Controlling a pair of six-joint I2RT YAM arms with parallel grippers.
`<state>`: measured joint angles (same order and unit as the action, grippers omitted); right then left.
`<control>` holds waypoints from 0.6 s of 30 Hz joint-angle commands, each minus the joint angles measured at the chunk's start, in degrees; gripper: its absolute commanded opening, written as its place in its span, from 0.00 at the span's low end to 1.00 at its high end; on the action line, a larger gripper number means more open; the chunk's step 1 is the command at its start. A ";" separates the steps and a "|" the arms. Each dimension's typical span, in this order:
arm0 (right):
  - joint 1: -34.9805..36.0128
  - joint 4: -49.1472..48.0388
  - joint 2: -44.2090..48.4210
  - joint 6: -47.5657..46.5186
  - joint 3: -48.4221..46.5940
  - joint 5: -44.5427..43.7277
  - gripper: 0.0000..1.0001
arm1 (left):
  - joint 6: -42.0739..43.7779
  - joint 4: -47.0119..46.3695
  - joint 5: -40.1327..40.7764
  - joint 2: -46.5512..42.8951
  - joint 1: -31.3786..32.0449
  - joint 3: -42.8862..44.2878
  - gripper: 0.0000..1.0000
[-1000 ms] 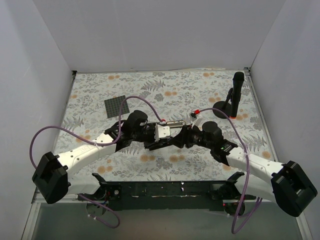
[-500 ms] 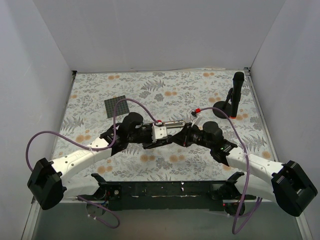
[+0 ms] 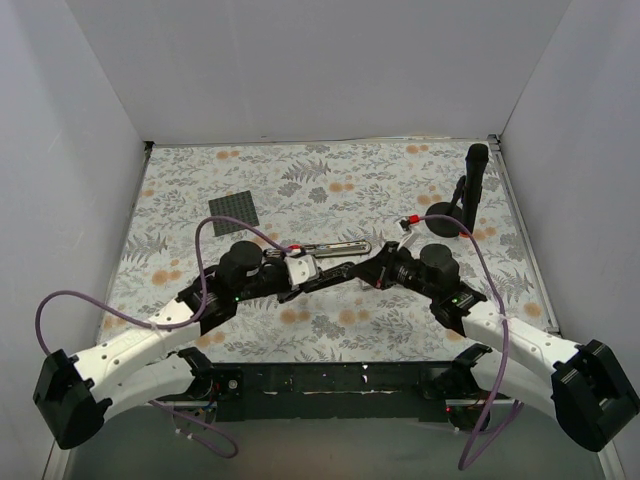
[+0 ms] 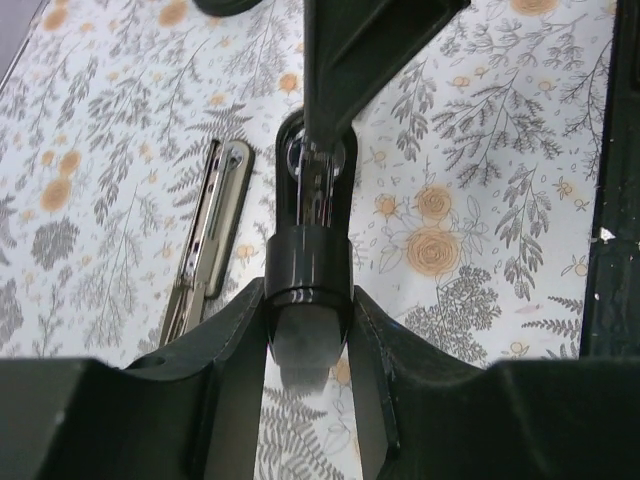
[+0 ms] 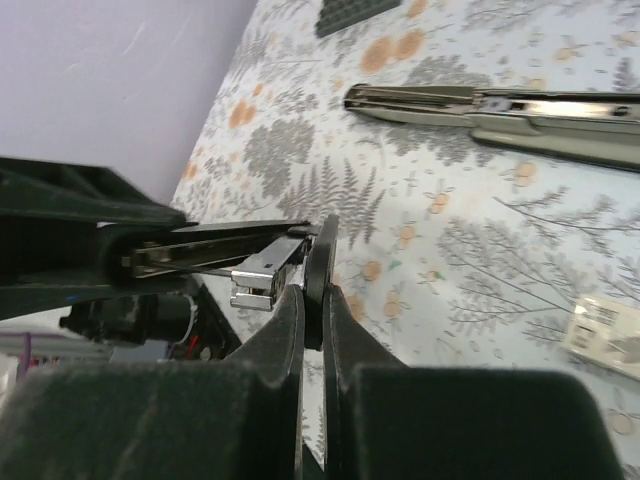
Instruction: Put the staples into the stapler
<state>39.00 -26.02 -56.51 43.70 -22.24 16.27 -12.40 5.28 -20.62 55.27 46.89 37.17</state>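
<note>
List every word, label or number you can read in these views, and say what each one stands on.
No text can be read in any view.
On the staple box: dark print on its whitish face, too blurred to read.
On the stapler: no brand or marking shows.

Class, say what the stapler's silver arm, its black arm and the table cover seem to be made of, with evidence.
On the stapler, the silver arm looks like bare polished metal: bright mirror-like glints. The black arm seems glossy plastic, possibly painted metal: smooth, soft highlights. The table cover looks like matte printed cloth or vinyl: floral pattern, no shine.
</note>
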 commanded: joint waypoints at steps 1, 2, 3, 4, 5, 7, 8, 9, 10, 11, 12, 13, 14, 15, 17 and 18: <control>-4.64 5.98 0.70 -3.36 3.08 -4.67 0.01 | -5.43 1.13 11.55 -8.23 -3.12 -2.79 0.00; -5.16 5.89 0.61 -3.36 3.25 -4.58 0.01 | -6.05 1.57 11.92 -9.11 -3.39 -4.11 0.00; -5.77 5.98 0.44 -3.27 3.43 -4.50 0.01 | -6.92 1.75 12.18 -9.99 -4.00 -4.73 0.00; -6.04 5.98 0.35 -3.27 3.69 -4.58 0.01 | -7.45 1.84 13.92 -11.48 -4.26 -5.35 0.00; -6.39 5.98 0.26 -3.19 3.78 -4.58 0.01 | -8.07 2.01 15.07 -12.10 -4.62 -6.31 0.00; -7.27 5.81 0.09 -2.83 4.13 -4.32 0.01 | -9.65 2.19 19.18 -13.16 -5.58 -7.19 0.00; -7.45 5.72 0.09 -2.66 4.31 -4.15 0.01 | -10.53 1.76 19.91 -13.34 -5.93 -8.24 0.00; -7.71 5.80 0.35 -2.57 4.48 -4.23 0.01 | -11.14 1.58 22.44 -13.43 -6.63 -8.69 0.00; -7.98 5.81 0.35 -2.40 4.49 -4.23 0.01 | -13.24 0.62 24.56 -13.34 -6.90 -9.21 0.00; -8.15 5.81 0.44 -2.39 4.66 -4.32 0.01 | -14.22 0.00 27.71 -12.91 -7.25 -9.57 0.00; -8.50 5.89 0.70 -2.39 4.66 -4.49 0.01 | -15.10 -0.44 29.05 -12.64 -8.13 -10.01 0.00; -8.51 5.89 0.87 -2.31 4.75 -4.58 0.01 | -18.67 -1.40 30.36 -12.20 -8.48 -10.10 0.00; -8.68 5.81 0.96 -2.31 4.84 -4.67 0.01 | -20.45 -1.67 32.64 -10.63 -9.09 -10.10 0.00; -8.86 5.63 1.05 -2.13 5.01 -4.76 0.01 | -22.56 -1.67 33.71 -9.66 -9.97 -9.58 0.02; -8.95 5.28 1.05 -1.87 5.28 -4.85 0.01 | -29.91 -1.06 36.08 -7.73 -10.68 -9.31 0.02; -9.03 5.10 0.97 -1.78 5.62 -4.76 0.01 | -32.57 -0.28 36.96 -6.24 -11.55 -9.22 0.03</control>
<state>31.09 -23.27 -56.29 43.46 -18.79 13.98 -31.94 7.68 -1.19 46.44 39.51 26.65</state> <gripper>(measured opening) 0.068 0.330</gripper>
